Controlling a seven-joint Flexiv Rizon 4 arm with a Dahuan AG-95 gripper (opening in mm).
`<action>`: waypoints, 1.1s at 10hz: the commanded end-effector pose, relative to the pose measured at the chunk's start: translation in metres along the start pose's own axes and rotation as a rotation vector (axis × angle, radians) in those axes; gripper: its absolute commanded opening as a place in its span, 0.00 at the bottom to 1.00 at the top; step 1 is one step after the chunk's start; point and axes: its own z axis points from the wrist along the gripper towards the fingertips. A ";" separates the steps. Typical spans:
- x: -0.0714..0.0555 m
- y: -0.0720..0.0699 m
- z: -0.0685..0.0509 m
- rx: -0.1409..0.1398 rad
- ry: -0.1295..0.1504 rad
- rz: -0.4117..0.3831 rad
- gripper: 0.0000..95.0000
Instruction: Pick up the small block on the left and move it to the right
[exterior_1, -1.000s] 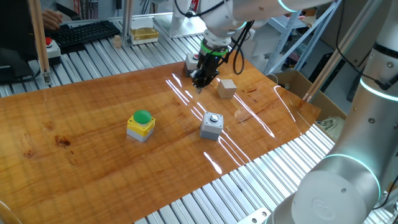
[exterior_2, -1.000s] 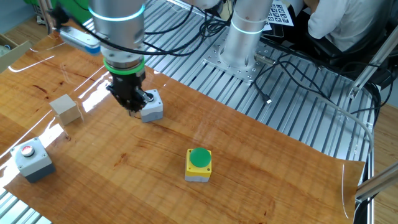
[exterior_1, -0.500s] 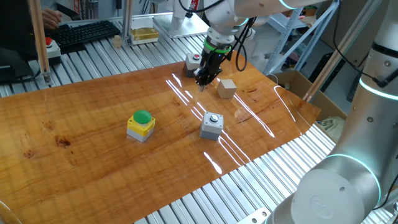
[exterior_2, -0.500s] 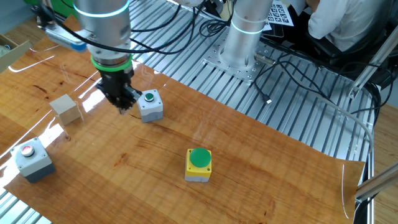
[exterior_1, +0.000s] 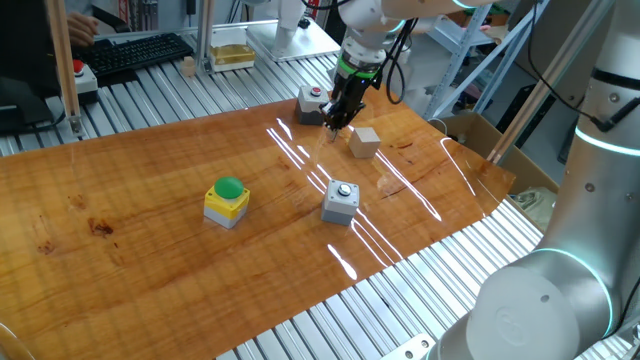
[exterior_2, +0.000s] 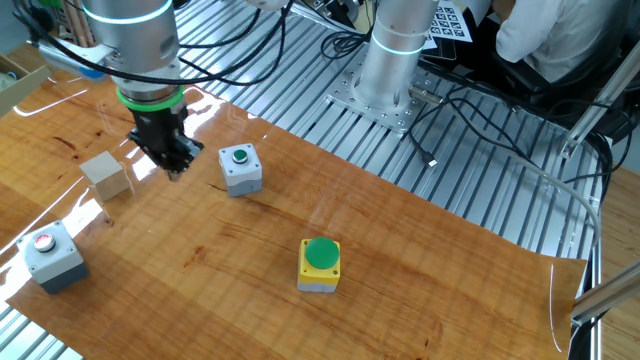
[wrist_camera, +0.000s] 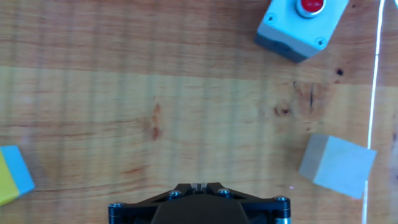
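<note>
The small block (exterior_1: 365, 141) is a plain pale wooden cube on the brown table. It also shows at the left in the other fixed view (exterior_2: 106, 174) and at the right edge of the hand view (wrist_camera: 337, 165). My gripper (exterior_1: 333, 122) hangs well above the table between the block and a grey button box (exterior_1: 312, 101). In the other fixed view the gripper (exterior_2: 175, 170) is a short way right of the block and apart from it. In the hand view its fingertips (wrist_camera: 198, 186) are pressed together with nothing between them.
A grey box with a green button (exterior_2: 241, 167) stands right of the gripper. A grey box with a red button (exterior_2: 50, 255) is near the front left edge. A yellow box with a green dome (exterior_2: 320, 265) stands mid-table. Metal rails surround the table.
My gripper has moved away from the green-button box toward the small block. It stays shut and empty. The boxes and the block have not moved.
</note>
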 end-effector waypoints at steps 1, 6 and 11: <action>-0.004 -0.010 0.011 0.000 -0.012 0.001 0.00; -0.002 -0.007 0.033 0.003 -0.036 0.051 0.00; -0.002 -0.007 0.033 0.023 0.034 0.148 0.00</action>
